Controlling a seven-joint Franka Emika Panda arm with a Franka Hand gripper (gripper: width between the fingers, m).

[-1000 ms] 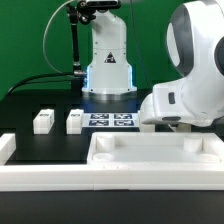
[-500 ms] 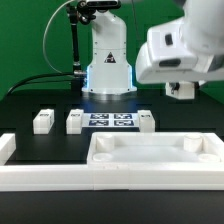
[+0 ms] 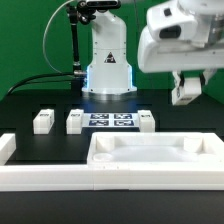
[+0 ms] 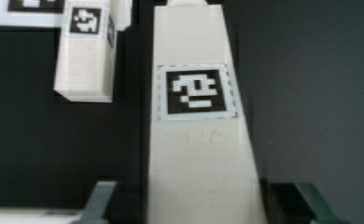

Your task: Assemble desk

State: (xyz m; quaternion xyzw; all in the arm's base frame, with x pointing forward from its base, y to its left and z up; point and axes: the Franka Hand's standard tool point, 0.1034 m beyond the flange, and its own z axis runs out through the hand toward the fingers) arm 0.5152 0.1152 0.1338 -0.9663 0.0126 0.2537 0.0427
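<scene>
My gripper (image 3: 187, 84) is high at the exterior view's right, shut on a white leg post (image 3: 186, 92) that hangs in the air above the table. In the wrist view the tagged post (image 4: 197, 110) runs out from between the fingers (image 4: 104, 200). The wide rimmed tabletop panel (image 3: 160, 160) lies at the front right. Three more leg posts lie on the black table: one at the left (image 3: 42, 121), one beside it (image 3: 75, 121) and one at the right (image 3: 146, 122). One of them shows in the wrist view (image 4: 90, 55).
The marker board (image 3: 112, 120) lies flat in front of the robot base (image 3: 107, 70). The long white barrier wall (image 3: 40, 176) runs along the front edge, with a raised end at the left.
The arm has risen from low at the table's right side to high above it. The leg post has come up off the table with it.
</scene>
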